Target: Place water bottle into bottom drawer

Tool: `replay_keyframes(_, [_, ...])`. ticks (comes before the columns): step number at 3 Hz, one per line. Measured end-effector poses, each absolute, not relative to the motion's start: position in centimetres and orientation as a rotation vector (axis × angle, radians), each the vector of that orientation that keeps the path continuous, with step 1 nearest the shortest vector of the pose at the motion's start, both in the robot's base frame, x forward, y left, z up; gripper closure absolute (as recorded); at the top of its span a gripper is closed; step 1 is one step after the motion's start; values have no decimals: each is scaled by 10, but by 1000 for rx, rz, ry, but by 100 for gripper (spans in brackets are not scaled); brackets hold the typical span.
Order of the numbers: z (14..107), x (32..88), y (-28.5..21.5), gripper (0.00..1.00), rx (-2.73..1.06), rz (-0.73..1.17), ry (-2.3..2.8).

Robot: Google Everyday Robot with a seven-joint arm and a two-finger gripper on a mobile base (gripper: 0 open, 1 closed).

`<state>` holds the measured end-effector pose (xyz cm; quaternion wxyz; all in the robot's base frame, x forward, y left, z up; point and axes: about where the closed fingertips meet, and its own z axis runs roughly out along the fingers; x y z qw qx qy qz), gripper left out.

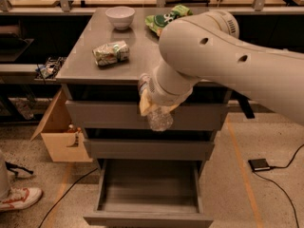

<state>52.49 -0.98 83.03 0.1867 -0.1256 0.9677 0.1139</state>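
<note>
The clear crinkled water bottle (158, 118) hangs in my gripper (153, 104), in front of the top drawer's face. The gripper is shut on the bottle, its pale fingers (144, 103) wrapped around the upper part; the bottle's cap end peeks out at the upper left. The big white arm comes in from the right and hides part of the cabinet top. The bottom drawer (149, 213) of the grey cabinet is pulled out and open, straight below the bottle, and shows a bare grey floor inside.
On the cabinet top (95, 70) lie a crushed green-white can (111, 53), a white bowl (120, 17) and a green snack bag (167, 18). A cardboard box (61, 134) stands left of the cabinet. A shoe (18, 198) and cables lie on the floor; a small black device (260, 165) lies at the right.
</note>
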Motion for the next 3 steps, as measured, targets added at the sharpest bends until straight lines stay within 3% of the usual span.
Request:
replay_keyframes(1, [783,478,13,100,-690,285,2766])
replay_keyframes(3, [779,473,13,100,-745,271,2759])
